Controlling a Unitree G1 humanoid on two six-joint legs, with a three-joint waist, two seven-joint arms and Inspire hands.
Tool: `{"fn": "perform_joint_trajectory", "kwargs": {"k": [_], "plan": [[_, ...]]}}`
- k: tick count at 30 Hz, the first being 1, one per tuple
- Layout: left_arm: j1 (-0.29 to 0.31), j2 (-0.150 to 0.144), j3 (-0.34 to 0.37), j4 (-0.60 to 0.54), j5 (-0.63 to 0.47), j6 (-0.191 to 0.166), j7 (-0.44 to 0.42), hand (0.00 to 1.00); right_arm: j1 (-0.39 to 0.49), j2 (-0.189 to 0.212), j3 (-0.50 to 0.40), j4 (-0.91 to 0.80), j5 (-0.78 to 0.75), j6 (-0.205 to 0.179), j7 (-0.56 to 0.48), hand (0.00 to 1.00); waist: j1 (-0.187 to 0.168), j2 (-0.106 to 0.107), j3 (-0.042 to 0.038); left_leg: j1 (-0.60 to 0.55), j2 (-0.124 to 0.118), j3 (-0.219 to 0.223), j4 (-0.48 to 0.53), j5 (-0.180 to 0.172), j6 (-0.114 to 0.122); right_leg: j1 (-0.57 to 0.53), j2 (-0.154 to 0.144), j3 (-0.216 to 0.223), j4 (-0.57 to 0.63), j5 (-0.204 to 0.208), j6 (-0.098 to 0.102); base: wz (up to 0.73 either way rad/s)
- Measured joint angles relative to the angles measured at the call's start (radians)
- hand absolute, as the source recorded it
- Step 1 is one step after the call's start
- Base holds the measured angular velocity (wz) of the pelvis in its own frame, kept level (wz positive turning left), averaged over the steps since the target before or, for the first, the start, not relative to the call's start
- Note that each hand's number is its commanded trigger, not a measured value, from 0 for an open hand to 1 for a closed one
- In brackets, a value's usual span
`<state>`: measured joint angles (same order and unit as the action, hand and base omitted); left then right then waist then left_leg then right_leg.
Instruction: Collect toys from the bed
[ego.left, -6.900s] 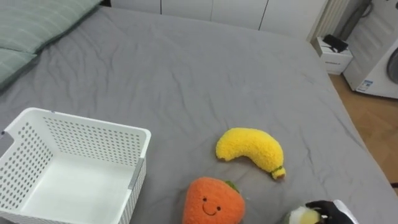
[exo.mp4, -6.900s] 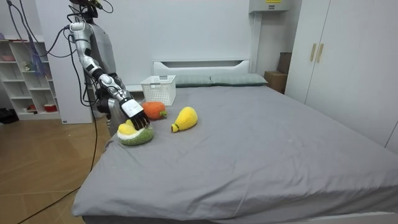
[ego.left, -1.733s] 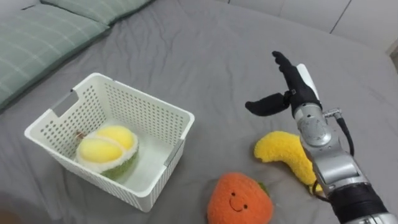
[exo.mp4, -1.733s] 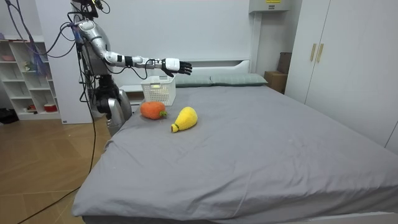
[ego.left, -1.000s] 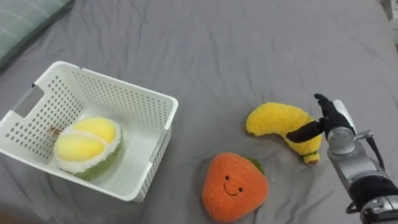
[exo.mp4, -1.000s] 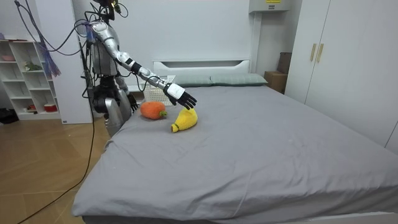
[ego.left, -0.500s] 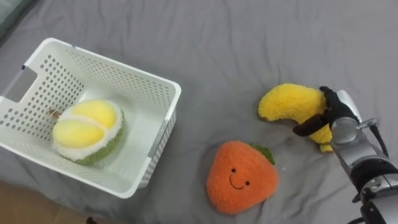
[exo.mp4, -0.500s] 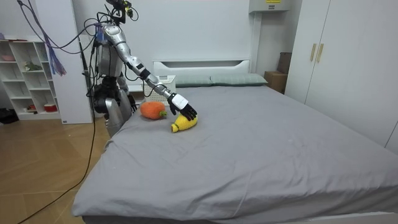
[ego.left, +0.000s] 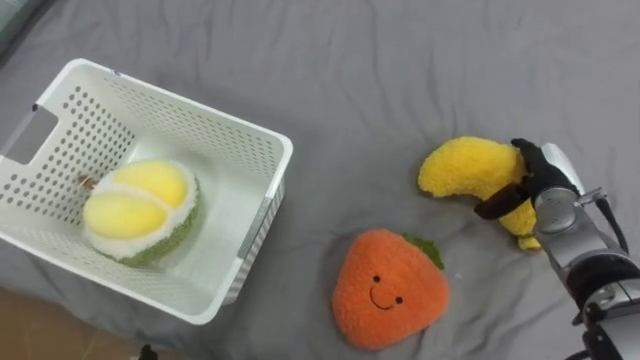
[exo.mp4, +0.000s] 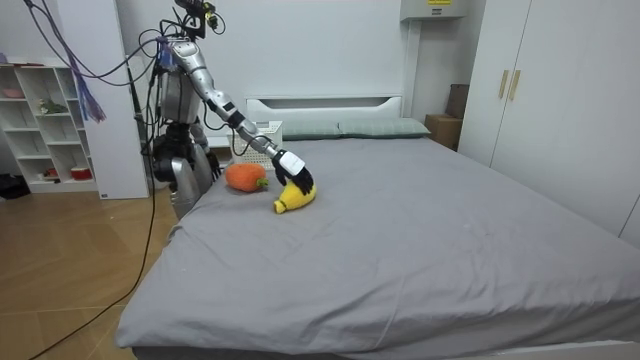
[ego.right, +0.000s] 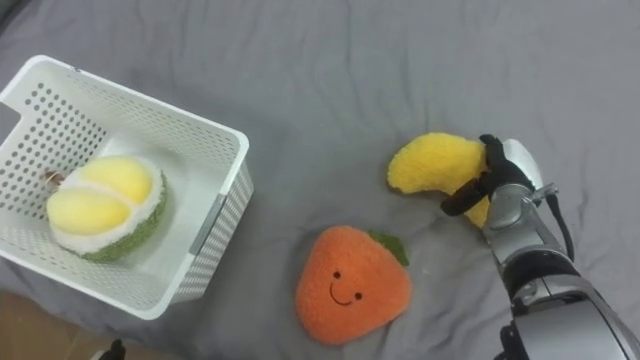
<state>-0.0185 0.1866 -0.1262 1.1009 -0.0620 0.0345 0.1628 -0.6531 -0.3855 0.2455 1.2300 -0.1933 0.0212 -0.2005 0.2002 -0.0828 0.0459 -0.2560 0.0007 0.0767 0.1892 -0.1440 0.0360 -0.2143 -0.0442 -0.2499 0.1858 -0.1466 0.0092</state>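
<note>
The bed (exo.mp4: 400, 230) takes up most of the room, its grey cover smooth in the middle and lightly creased near the toys. At its head stand a white headboard (exo.mp4: 325, 103) and pale green pillows (exo.mp4: 370, 127). A tall white wardrobe (exo.mp4: 540, 90) lines the room view's right, open shelves (exo.mp4: 40, 120) stand at its left, and the floor (exo.mp4: 70, 270) is wood. The robot stands beside the bed near the head end, on the room view's left, with its right arm stretched down and out over the cover. Its right hand (ego.left: 548, 182) is at the yellow banana toy (ego.left: 465, 168), dark fingers open over the top and the thumb across the front, but it is not yet grasping the toy, which lies on the cover. Just beside it, nearer the robot, the round orange toy (ego.left: 390, 290) with a smiling face lies flat and untouched. Well to the robot's left sits the white basket (ego.left: 170, 130), perforated all round, with a green-and-yellow toy (ego.left: 140, 210) lying inside it toward its left end.
</note>
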Motion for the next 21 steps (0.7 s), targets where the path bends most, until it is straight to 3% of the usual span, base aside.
{"fn": "perform_joint_trajectory", "kwargs": {"k": [13,16,21], "plan": [[-0.003,0.024,-0.015,0.001,-0.025,0.001,-0.063,0.0,0.018,-0.009,0.047,0.068,-0.076,0.004,0.019,1.0,0.029,0.008,-0.0006,-0.007,-0.002,-0.001,0.009,0.001,-0.002,0.001,-0.005,-0.03,-0.001,0.0,-0.001,0.0],[-0.001,0.026,-0.015,0.017,-0.024,0.001,-0.067,0.0,0.025,-0.011,0.046,0.068,-0.088,0.002,0.016,1.0,0.028,0.019,-0.0054,-0.009,-0.005,-0.013,0.012,0.002,-0.002,0.006,-0.008,-0.047,-0.001,0.0,-0.001,0.11],[0.023,0.027,-0.014,0.015,-0.024,0.001,-0.068,0.0,0.056,-0.032,0.044,0.067,-0.081,-0.001,-0.006,1.0,0.026,0.054,-0.0189,-0.009,-0.015,-0.054,0.018,0.006,0.0,0.027,-0.017,-0.099,-0.001,0.0,0.0,0.22]]}}
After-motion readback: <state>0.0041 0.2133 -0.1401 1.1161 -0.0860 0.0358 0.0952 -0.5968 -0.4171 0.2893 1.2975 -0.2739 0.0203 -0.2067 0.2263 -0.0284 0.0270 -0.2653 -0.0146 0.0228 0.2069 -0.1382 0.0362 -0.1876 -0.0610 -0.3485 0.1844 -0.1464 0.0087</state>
